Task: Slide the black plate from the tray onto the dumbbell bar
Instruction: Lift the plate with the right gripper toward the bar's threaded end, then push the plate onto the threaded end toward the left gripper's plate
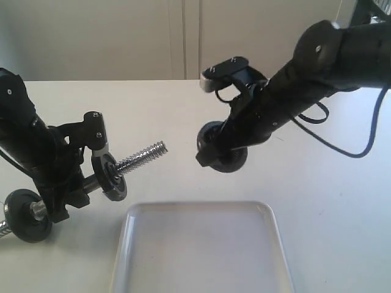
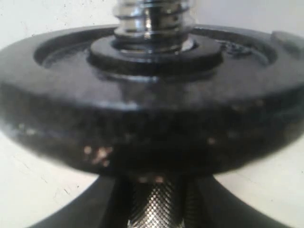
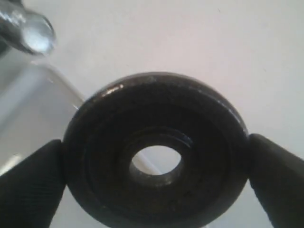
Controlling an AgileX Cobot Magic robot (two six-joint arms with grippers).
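Since the black plate (image 3: 156,121) hangs in the air clear of the tray (image 1: 195,206), pinched across its rim by the 2 widely spread fingers (image 3: 33,185) of the right gripper (image 1: 223,152), we judge the pickup done and the threading left to do. The plate sits near the free threaded end of the dumbbell bar (image 1: 143,154) but apart from it, so its hole is not yet lined up with that tip. The left gripper (image 1: 72,189) is closed around the bar's middle, holding it tilted, with 1 disc (image 1: 111,177) just inboard of the threads and another (image 1: 27,215) at the far end. The exterior and right wrist views give us the gap between plate and bar. The right wrist view alone shows the hole unobstructed. The left wrist view shows little beyond the mounted disc and the knurled shaft between the jaws.
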